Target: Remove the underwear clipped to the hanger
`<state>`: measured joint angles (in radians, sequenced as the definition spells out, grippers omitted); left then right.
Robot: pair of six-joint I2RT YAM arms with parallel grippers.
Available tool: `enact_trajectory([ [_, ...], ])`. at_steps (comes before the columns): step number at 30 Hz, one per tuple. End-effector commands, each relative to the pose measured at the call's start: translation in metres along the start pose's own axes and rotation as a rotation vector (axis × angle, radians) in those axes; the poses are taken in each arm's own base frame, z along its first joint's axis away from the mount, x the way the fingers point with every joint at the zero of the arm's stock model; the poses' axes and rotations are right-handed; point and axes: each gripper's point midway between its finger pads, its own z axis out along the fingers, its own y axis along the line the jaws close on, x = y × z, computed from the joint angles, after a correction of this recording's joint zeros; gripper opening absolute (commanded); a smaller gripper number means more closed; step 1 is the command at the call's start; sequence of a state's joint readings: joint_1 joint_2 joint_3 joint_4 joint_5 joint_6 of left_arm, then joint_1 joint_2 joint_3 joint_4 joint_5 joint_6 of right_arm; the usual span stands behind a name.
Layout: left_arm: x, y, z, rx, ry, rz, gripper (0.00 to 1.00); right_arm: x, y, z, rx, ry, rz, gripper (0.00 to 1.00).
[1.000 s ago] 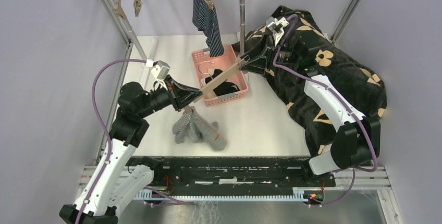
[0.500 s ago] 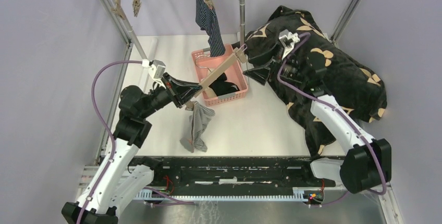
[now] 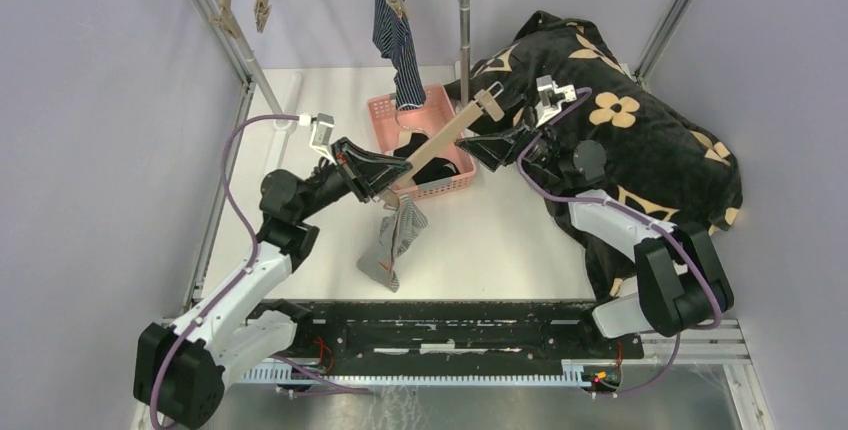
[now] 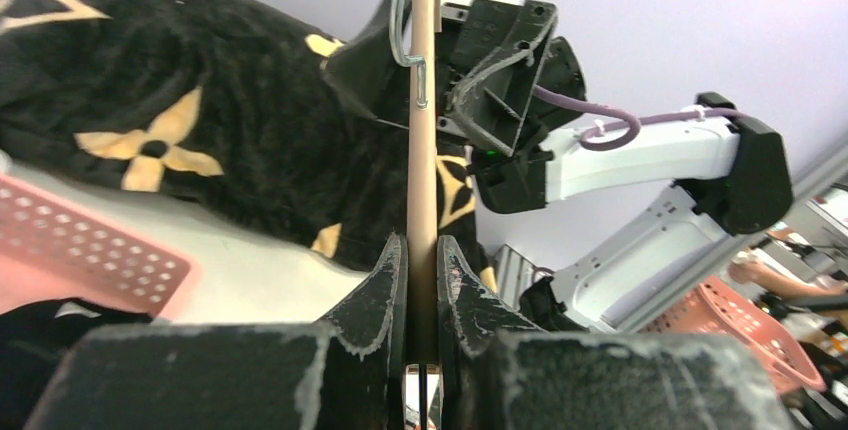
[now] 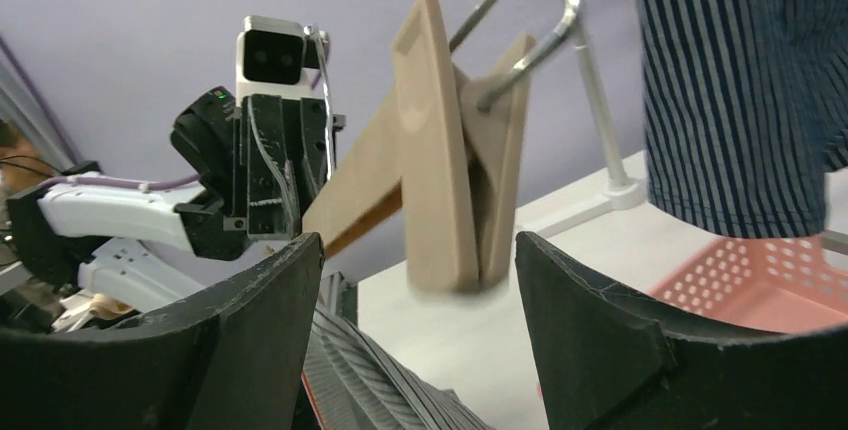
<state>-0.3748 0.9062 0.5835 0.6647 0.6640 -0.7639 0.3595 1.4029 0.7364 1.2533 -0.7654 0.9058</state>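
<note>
"What's biggest?"

"The black flowered blanket (image 3: 650, 150), heaped on the right of the table (image 3: 500, 230). Next the pink basket (image 3: 383, 110), with the black underwear (image 3: 437, 170) inside."

"The other pieces?"

"The navy striped underwear (image 3: 392, 25) hangs high above the basket. The grey striped underwear (image 3: 392, 242) droops beneath the left gripper (image 4: 421, 247), its end above the table."

"The hanger?"

"The wooden hanger (image 3: 447, 136) slants over the basket. The left gripper clamps its lower end. The right gripper (image 5: 420, 250) gapes wide around the upper clip, a gap on each side."
</note>
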Motion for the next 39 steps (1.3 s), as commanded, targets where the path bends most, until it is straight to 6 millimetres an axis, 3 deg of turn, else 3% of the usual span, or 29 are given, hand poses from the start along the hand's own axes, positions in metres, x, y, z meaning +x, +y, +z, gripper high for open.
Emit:
enact_trajectory([
  [1, -0.017, -0.038, 0.015, 0.167, -0.077, 0.027, 0.03, -0.026, 0.040, 0.019, -0.163, -0.090, -0.079, 0.79],
  [6, -0.013, -0.043, 0.025, 0.179, -0.073, 0.040, 0.03, -0.023, 0.047, 0.024, -0.169, -0.077, -0.101, 0.78],
  [9, -0.013, -0.042, 0.026, 0.166, -0.072, 0.043, 0.03, -0.022, 0.048, 0.028, -0.163, -0.056, -0.106, 0.69],
  [12, -0.013, -0.040, 0.027, 0.154, -0.075, 0.046, 0.03, -0.022, 0.049, 0.030, -0.159, -0.044, -0.123, 0.46],
  [15, -0.011, -0.038, 0.028, 0.151, -0.068, 0.041, 0.03, -0.022, 0.049, 0.033, -0.150, -0.045, -0.123, 0.03],
  [16, -0.010, -0.037, 0.029, 0.149, -0.067, 0.040, 0.03, -0.022, 0.048, 0.033, -0.144, -0.045, -0.122, 0.01],
  [19, -0.007, -0.033, 0.032, 0.139, -0.058, 0.026, 0.06, -0.024, 0.046, 0.033, -0.124, -0.055, -0.123, 0.01],
  [24, -0.004, -0.025, 0.037, 0.105, -0.022, 0.028, 0.28, -0.029, 0.045, 0.029, -0.083, -0.070, -0.160, 0.01],
  [26, -0.002, -0.024, 0.036, 0.095, -0.005, 0.051, 0.29, -0.032, 0.048, 0.027, -0.081, -0.078, -0.181, 0.01],
  [28, -0.002, -0.023, 0.034, 0.087, -0.006, 0.068, 0.13, -0.035, 0.050, 0.026, -0.076, -0.091, -0.193, 0.01],
  [30, -0.005, -0.021, 0.032, 0.066, -0.025, 0.078, 0.06, -0.036, 0.049, 0.025, -0.067, -0.099, -0.197, 0.01],
  [37, -0.014, -0.021, 0.028, 0.044, -0.077, 0.084, 0.03, -0.030, 0.044, 0.027, -0.061, -0.065, -0.178, 0.01],
  [39, -0.017, -0.021, 0.028, 0.038, -0.096, 0.070, 0.03, -0.030, 0.045, 0.028, -0.068, -0.065, -0.173, 0.14],
])
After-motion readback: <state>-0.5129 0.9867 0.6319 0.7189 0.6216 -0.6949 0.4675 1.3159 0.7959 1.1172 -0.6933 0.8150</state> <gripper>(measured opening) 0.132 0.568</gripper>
